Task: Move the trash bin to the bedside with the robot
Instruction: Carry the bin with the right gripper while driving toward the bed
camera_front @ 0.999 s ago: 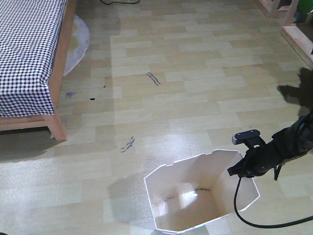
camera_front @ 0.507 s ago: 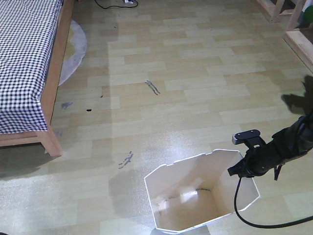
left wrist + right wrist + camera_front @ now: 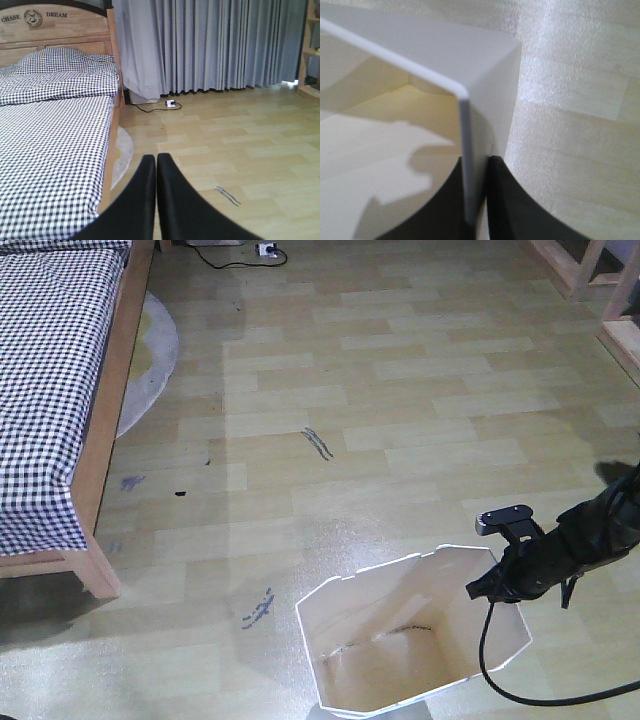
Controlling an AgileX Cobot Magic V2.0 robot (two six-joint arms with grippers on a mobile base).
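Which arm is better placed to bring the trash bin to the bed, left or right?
Right. The right gripper is shut on the wall of the trash bin, one finger inside, one outside. The left gripper is shut, holding nothing.

One trash bin (image 3: 400, 605), one bed (image 3: 45, 390), one rug (image 3: 158, 340) (round).

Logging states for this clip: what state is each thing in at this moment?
trash bin: upright, empty, rim clamped.
right gripper: shut on the trash bin's rim.
left gripper: shut, holding nothing.
bed: made, checked bedding spread flat.
curtains: drawn closed.
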